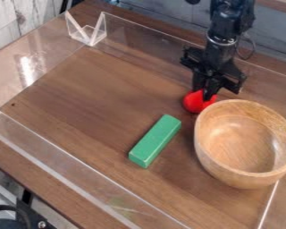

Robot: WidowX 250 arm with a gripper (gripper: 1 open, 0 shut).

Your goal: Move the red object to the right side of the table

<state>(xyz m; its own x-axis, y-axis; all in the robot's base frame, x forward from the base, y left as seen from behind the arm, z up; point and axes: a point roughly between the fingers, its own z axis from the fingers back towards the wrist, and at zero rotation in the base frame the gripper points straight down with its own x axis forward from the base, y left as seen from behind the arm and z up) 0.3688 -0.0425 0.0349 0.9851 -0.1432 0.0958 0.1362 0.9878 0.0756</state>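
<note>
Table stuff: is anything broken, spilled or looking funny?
Nothing stands out. The gripper points straight down onto the red toy beside the wooden bowl. The bowl sits upright and empty, the green block lies flat, and the table shows no spill.
</note>
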